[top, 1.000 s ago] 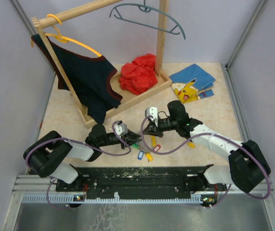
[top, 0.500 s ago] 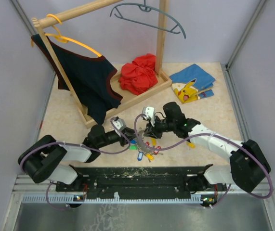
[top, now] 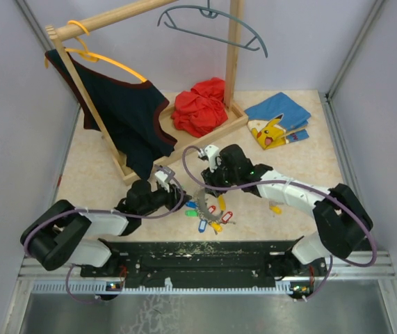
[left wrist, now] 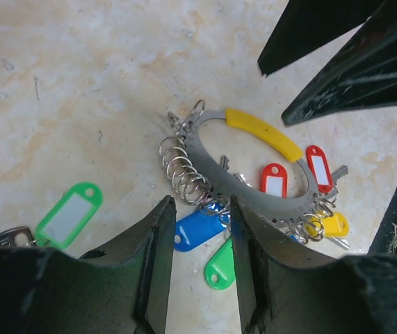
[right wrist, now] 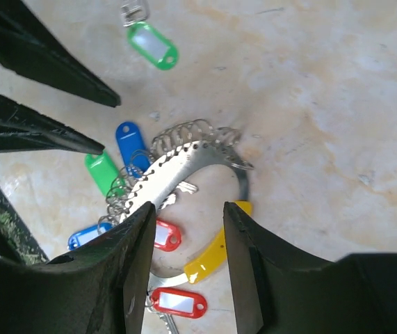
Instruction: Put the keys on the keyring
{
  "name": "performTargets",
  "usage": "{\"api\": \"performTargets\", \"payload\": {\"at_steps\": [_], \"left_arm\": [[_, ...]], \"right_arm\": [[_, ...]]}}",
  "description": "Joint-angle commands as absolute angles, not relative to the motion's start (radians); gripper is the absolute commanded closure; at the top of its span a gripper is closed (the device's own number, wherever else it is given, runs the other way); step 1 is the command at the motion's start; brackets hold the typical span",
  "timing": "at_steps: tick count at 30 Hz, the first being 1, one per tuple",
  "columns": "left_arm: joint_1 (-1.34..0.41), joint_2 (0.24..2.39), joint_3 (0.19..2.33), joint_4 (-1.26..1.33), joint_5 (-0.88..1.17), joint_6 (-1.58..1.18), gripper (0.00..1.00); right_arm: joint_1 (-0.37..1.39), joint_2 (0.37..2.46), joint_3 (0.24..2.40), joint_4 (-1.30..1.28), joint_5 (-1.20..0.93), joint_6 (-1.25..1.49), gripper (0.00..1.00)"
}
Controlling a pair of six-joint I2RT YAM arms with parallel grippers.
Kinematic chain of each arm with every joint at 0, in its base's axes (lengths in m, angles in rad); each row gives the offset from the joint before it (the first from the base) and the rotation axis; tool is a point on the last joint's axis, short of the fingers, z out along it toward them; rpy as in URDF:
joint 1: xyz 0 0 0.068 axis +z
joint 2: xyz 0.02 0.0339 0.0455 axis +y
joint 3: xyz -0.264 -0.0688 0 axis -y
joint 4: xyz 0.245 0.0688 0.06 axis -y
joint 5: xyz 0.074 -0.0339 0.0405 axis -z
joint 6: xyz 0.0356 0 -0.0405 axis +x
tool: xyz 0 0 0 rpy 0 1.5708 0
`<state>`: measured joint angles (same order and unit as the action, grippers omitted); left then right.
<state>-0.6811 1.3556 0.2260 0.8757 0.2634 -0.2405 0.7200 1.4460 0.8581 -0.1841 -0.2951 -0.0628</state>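
The keyring [left wrist: 252, 197] lies flat on the table, a silvery toothed ring with a yellow curved piece [left wrist: 263, 132] and a coil of split rings. Keys with red [left wrist: 274, 180], blue [left wrist: 197, 230], green and yellow tags hang on it. One key with a green tag [left wrist: 68, 216] lies apart from the ring. My left gripper [left wrist: 199, 203] is open just short of the ring, holding nothing. My right gripper [right wrist: 189, 209] hangs open over the keyring [right wrist: 184, 162], its jaws empty. In the top view both grippers [top: 183, 197] [top: 208, 186] flank the keyring [top: 210, 209].
A wooden clothes rack [top: 80, 97] stands at the back with a black top on an orange hanger [top: 108, 61], a teal hanger [top: 212, 24] and a red cloth [top: 200, 106]. A blue Pikachu shirt [top: 276, 118] lies back right. A small yellow piece [top: 274, 207] lies right of the keys.
My right gripper has come down, opened and let go of the keyring. The ring now rests on the table. My left gripper has opened wider and drawn back a little.
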Motion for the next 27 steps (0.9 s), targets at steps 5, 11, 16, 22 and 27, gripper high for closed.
{"api": "performTargets", "payload": {"at_steps": [5,11,16,22,27], "left_arm": [[-0.647,1.389,0.293,0.75,0.333,-0.323,0.55],[-0.623,1.318,0.305,0.625,0.323,-0.337,0.54],[-0.609,1.297,0.315,0.586,0.331,-0.338,0.53],[-0.609,1.3,0.358,0.539,0.34,-0.323,0.53],[-0.609,1.334,0.369,0.528,0.357,-0.3,0.51]], "right_arm": [[0.729,1.481,0.968,-0.257,-0.147,0.098,0.52],[0.846,1.526,0.999,-0.335,-0.054,0.098,0.52],[0.856,1.518,0.947,-0.262,0.057,0.188,0.52],[0.857,1.518,0.991,-0.276,0.168,0.264,0.51],[0.855,1.572,1.011,-0.256,0.184,0.297,0.52]]}}
